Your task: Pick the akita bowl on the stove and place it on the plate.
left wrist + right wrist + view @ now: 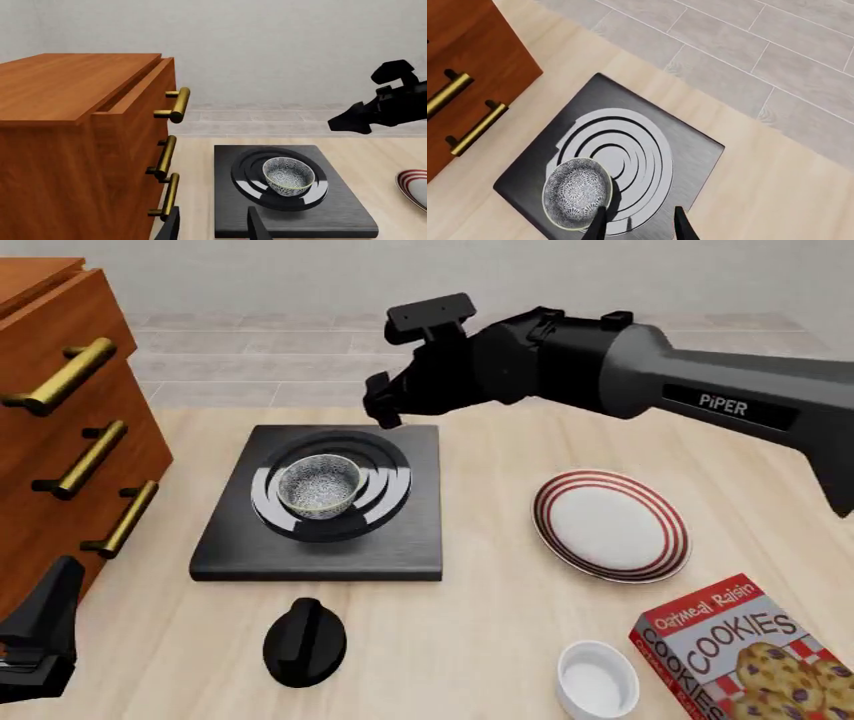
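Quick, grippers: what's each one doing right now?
Left gripper: open, holding nothing, back from the stove.
Right gripper: open, empty, above the stove beside the akita bowl.

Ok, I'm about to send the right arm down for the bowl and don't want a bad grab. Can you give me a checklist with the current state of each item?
1. akita bowl sits upright on the stove rings: ok.
2. right gripper open: ok, the fingers show a clear gap.
3. Right gripper lined up over the bowl: not ok, in the right wrist view the bowl lies beside the fingers, not between them.
4. Right gripper down at rim height: not ok, it hangs above the stove's far edge.
5. plate free to receive the bowl: ok, nothing lies on it.
6. left gripper out of the way: ok, it sits near the cabinet, apart from the stove.
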Controlling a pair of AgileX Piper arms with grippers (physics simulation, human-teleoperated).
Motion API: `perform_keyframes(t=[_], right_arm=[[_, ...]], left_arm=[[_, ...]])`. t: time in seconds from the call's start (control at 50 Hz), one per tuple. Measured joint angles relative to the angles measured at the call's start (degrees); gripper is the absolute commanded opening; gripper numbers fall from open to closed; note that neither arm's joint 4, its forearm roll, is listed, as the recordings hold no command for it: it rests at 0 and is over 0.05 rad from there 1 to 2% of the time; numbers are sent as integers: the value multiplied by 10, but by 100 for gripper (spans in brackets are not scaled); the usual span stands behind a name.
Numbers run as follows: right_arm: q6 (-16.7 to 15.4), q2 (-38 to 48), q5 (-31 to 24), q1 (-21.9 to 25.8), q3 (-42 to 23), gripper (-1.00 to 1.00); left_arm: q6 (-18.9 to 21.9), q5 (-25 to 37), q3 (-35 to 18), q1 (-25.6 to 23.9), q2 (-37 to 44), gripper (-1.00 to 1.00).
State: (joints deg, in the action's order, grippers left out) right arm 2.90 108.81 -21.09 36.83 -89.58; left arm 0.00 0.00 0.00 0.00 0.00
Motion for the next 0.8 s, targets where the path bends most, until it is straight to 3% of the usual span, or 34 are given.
perform_keyframes(t=[0.8], right_arm=[[13,82,-6,20,-62,100]], left_arm=[[0,0,0,0,0,100]])
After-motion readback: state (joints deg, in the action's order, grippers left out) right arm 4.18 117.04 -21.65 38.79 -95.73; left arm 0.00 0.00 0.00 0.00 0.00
